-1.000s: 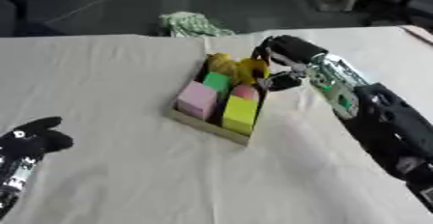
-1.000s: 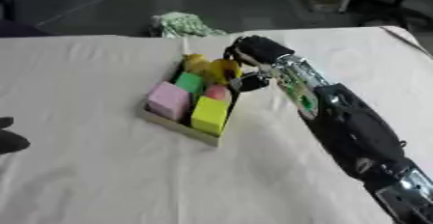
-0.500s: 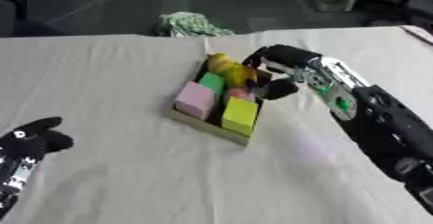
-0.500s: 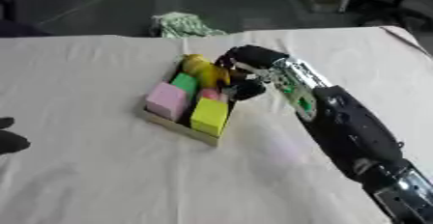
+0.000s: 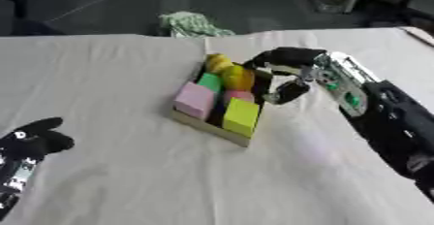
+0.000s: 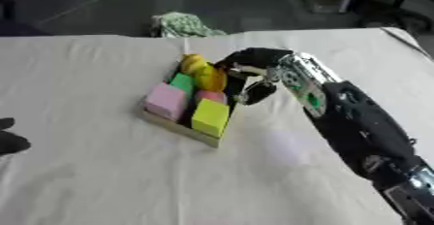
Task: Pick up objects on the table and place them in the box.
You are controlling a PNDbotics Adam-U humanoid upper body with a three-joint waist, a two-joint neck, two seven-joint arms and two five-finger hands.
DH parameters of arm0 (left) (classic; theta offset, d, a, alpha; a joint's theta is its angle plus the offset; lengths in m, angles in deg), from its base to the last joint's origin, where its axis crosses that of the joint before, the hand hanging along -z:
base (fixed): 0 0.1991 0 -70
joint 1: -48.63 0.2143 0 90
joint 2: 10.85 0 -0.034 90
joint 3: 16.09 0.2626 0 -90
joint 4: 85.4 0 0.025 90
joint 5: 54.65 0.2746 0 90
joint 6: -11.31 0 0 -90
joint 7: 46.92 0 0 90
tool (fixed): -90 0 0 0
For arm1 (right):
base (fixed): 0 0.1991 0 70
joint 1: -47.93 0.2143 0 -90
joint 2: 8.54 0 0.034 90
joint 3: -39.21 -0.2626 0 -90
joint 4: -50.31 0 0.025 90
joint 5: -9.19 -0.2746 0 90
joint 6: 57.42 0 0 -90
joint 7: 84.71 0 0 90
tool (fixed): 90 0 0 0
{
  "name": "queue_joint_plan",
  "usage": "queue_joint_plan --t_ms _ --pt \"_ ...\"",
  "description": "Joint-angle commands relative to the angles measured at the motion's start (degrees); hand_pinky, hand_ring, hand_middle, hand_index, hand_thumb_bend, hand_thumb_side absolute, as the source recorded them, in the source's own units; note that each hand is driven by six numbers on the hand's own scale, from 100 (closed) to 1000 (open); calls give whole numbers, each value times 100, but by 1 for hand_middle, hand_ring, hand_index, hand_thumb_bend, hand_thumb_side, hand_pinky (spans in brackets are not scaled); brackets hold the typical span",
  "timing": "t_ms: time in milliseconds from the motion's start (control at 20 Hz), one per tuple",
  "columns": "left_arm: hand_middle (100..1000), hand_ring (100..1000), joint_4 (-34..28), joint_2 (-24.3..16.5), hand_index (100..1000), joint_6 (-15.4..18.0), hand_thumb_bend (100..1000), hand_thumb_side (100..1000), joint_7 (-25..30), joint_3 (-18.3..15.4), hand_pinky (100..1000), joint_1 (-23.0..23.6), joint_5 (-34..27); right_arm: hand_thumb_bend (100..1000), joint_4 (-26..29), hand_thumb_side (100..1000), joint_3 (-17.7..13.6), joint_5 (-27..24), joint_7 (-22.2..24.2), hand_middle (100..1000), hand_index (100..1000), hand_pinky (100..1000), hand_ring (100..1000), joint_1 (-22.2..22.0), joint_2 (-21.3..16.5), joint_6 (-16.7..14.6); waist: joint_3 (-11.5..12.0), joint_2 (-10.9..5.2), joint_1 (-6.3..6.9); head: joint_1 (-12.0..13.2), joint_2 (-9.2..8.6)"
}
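Spread across nearly the whole view: a table under a pale cream cloth (image 5: pixel 110 170), wrinkled in places, with a dark floor and dim room behind its far edge. Entering from the right, the black-and-silver right arm, its right hand (image 5: pixel 284 73) arched over the far right side of the shallow cardboard box (image 5: pixel 208 126), fingers curled down beside the yellow rounded objects (image 5: pixel 230 73); impossible to tell whether touching one or already free of it. Inside the box: a pink block (image 5: pixel 195 99), a yellow-green block (image 5: pixel 241 115), a green block (image 5: pixel 210 81) and a small pinkish piece (image 5: pixel 240 95), packed close together. Resting at the lower left, the left hand (image 5: pixel 36 139), fingers mostly open, holding nothing. Beyond the far edge, a crumpled green-and-white cloth (image 5: pixel 193 24).

Likely step: releasing into the box. Next, probably: lifting the hand clear without dragging the box wall.
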Motion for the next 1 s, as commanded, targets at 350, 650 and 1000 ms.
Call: queue_joint_plan --t_ms 350,650,1000 --pt "634 724 -122 -79 867 -25 100 810 -18 -31 825 -22 -8 100 1078 404 -171 197 584 932 952 866 924 -14 -589 -257 -38 -133 -52 42 -38" --pt "634 724 -122 -79 867 -30 100 814 -20 -32 825 -31 -13 100 1196 431 -54 599 772 934 947 864 926 -142 -537 -327 -32 -139 -53 42 -70" --pt "634 723 -122 -74 867 -33 100 816 -17 -25 825 -40 -13 100 794 437 63 876 835 930 941 862 923 -141 -292 -426 -16 -125 -48 31 -71"
